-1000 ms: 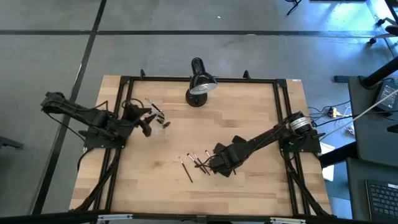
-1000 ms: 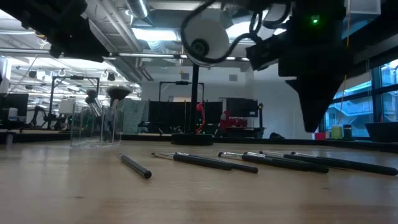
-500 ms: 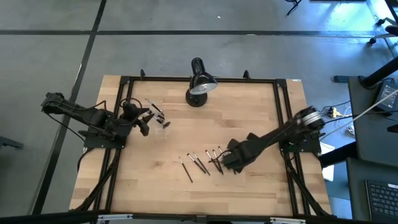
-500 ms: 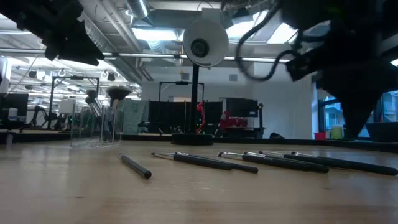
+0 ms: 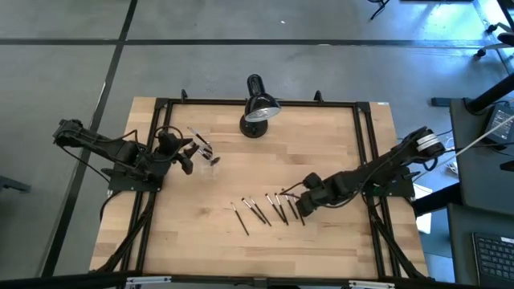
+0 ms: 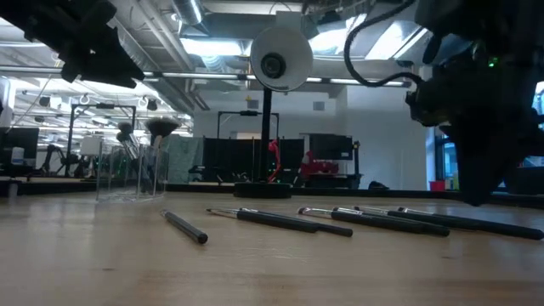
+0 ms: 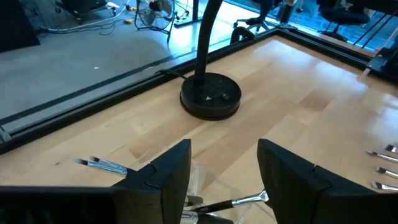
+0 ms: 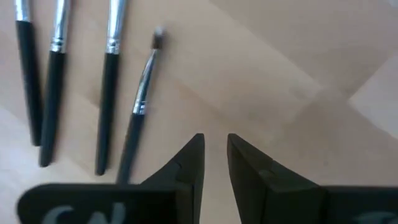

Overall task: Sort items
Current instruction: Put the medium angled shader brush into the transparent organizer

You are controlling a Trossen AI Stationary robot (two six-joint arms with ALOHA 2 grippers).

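Note:
Several thin makeup brushes (image 5: 269,210) lie side by side on the wooden table, dark handles toward the near edge; they also show as brushes (image 6: 340,219) in the low view and brushes (image 8: 112,81) in the right wrist view. One brush (image 6: 185,227) lies apart at their left. My right gripper (image 5: 301,205) hovers just right of the row, empty, its fingers (image 8: 198,155) a narrow gap apart. A clear cup (image 5: 210,157) holds more brushes standing in it. My left gripper (image 5: 186,156) waits open beside that cup, above its brushes (image 7: 233,202).
A black desk lamp (image 5: 255,108) stands at the table's far edge, its base (image 7: 210,96) beyond the cup. A dark frame (image 5: 365,144) runs around the table. Bare wood (image 5: 321,152) lies between the lamp and the brush row.
My right gripper has drawn back from over the brush row toward the table's right edge, and the brushes it covered now show more fully. The brushes lie as before. My left arm has kept still.

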